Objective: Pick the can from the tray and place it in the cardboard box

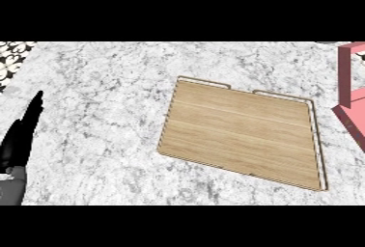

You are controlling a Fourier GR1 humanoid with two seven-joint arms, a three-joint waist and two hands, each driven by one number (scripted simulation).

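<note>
Head view shows you no can: the wooden tray (242, 132) carries nothing, the left hand (20, 132) rests open with straight fingers, and the right hand is unseen. The pink box (351, 103) is cut by the edge, so any placement risks missing it.

pink box (351, 91) cut by right edge; left hand (20, 137) partly cropped

The surface (100, 120) is veined in grey-white marble; the tray (242, 132) is grained light wood; the box (351, 91) is coloured pink.
</note>
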